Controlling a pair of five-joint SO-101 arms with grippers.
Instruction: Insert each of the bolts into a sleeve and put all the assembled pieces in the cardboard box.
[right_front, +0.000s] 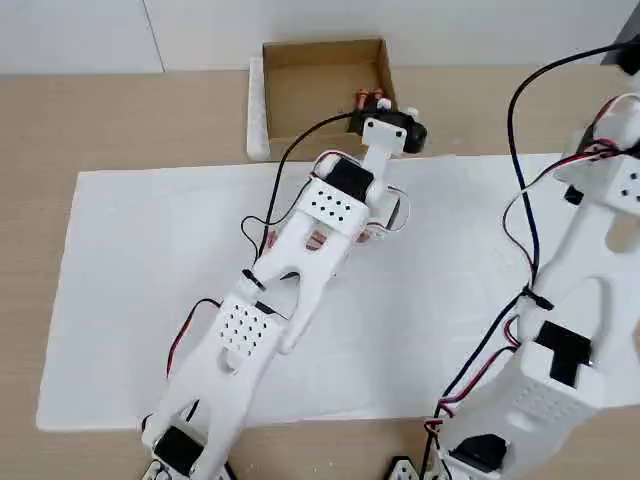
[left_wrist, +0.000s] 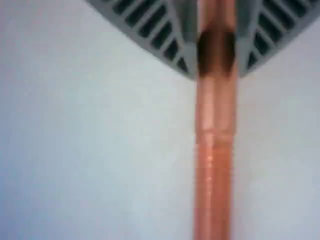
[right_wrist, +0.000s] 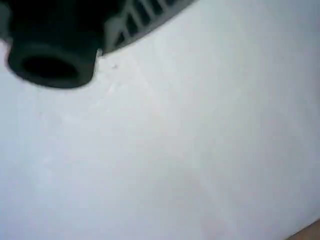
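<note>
Left gripper (left_wrist: 216, 52) pinches bolt (left_wrist: 215, 160) — by cardboard box (right_front: 320, 45).

Bright, even, diffuse light fills the high view. The white sheet (right_front: 150, 300) glows without hard glare, and the left arm (right_front: 300, 250) lays only a faint, soft-edged shadow on it. The cardboard box (right_front: 315, 95) is dimmer inside. In the left wrist view the bolt (left_wrist: 215, 165) carries a pale highlight along its length and darkens to a shadowed band between the fingers (left_wrist: 150, 30). In the right wrist view the sleeve (right_wrist: 50, 60) is near black, its bore unlit.
</note>
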